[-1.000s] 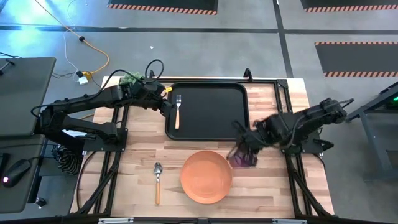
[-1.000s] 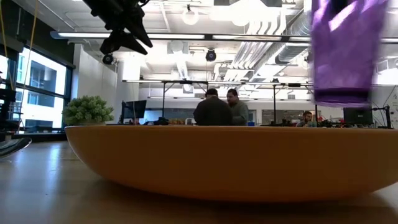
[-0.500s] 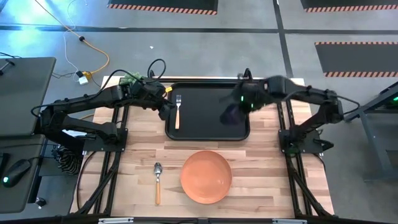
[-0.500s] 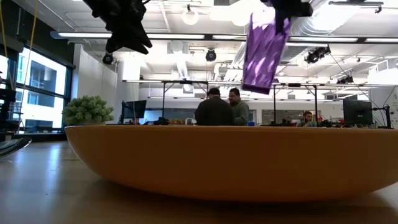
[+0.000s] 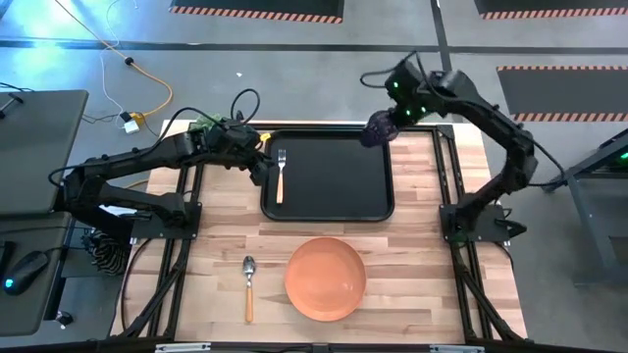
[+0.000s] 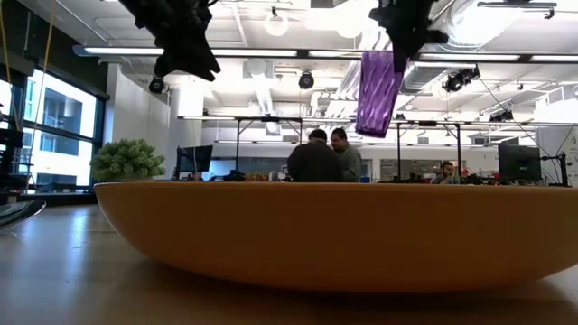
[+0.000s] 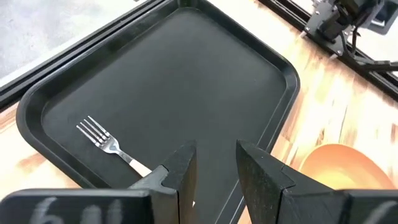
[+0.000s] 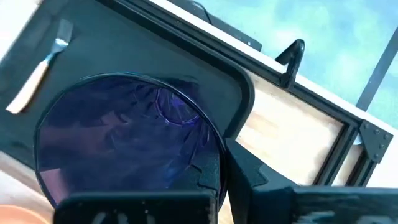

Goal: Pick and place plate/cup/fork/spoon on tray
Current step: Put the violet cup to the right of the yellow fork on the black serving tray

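Note:
The purple cup (image 5: 377, 127) hangs in my right gripper (image 5: 388, 120), high over the far right corner of the black tray (image 5: 334, 201); the low view shows the cup (image 6: 377, 92) below that gripper (image 6: 405, 32). The fork (image 5: 281, 175) lies flat on the tray's left part. My left gripper (image 7: 214, 152) is open and empty high above the fork's wooden handle (image 7: 140, 167). The orange plate (image 5: 325, 277) and the spoon (image 5: 248, 286) lie on the table near its front edge. My right gripper holds the cup at its open rim (image 8: 214, 149), from above. One finger (image 8: 239, 171) lies against the outside of the rim; the cup hides the other. The cup hangs below the fingers, nearly upright and clear of the tray.
Black frame rails (image 5: 446, 147) run along the tray's right side and far side. The tray's middle and right part (image 7: 186, 74) are bare. People stand in the room beyond the table (image 6: 316, 162).
My right gripper has carried the cup from beside the plate's right side up and toward the table's far edge, across the tray to its far right corner. The cup was tilted on the way and now hangs nearly upright.

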